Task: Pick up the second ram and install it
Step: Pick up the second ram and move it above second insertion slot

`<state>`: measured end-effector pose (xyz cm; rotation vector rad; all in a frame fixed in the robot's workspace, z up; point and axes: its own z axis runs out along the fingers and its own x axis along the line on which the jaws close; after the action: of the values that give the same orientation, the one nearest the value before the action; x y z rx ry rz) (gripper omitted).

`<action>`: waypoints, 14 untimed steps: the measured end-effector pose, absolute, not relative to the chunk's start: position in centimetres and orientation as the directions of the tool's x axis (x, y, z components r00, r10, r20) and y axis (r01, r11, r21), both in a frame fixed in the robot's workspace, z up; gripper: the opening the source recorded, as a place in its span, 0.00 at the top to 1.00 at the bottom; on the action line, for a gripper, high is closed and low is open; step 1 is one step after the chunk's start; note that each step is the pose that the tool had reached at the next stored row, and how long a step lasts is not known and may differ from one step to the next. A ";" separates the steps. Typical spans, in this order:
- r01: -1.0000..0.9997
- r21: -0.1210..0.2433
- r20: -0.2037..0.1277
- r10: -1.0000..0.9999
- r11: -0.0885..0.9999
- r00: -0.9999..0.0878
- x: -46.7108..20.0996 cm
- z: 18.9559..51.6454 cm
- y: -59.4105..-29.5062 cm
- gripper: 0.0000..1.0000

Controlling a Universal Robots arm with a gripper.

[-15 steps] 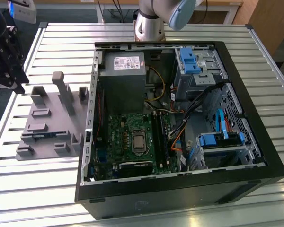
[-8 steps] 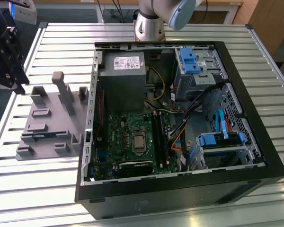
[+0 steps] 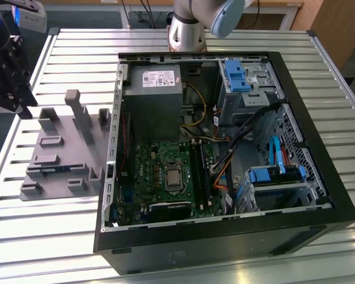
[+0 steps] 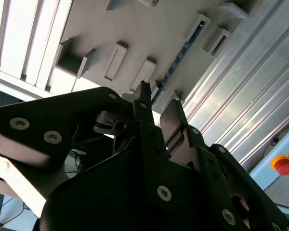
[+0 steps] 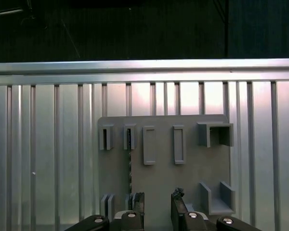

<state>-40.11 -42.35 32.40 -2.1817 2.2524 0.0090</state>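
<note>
Plainly, the fingers [image 4: 144, 109] stand apart with nothing between them, so the gripper [image 5: 156, 201] is empty. In both wrist views the fingers point down at the grey fixture tray [image 5: 183, 175], hanging above it and touching nothing. The second ram [image 5: 130, 161] stands on its thin edge in a narrow slot of that tray. It shows in the second wrist view as a dark blue-green strip just past the fingertips. In the first wrist view it lies a little to one side of the gap between the fingers, not squarely under it.

The tray rests on the slatted metal worktop [image 3: 65, 236], on the exterior view's left. Beside it is the open computer case [image 3: 337, 198], whose motherboard [image 3: 145, 171] lies bare.

As I judge it, the task is at its start: the stick is not yet grasped, and both lifting it and seating it remain. Whether the long black memory slots [image 3: 199, 168] already hold a stick, I cannot tell.
</note>
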 end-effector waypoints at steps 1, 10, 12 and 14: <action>-0.999 0.000 -0.008 -0.999 0.032 -0.032 -40.1 32.4 -42.3 0.64; -0.999 0.000 -0.006 -0.999 0.032 -0.032 -40.1 31.9 -42.3 0.64; -0.999 0.000 -0.005 -0.999 0.032 -0.032 -40.1 31.7 -42.3 0.64; -0.999 0.000 -0.005 -0.999 0.032 -0.032 -40.1 31.6 -42.3 0.64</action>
<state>-40.11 -42.35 31.62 -2.1831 2.2539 0.0057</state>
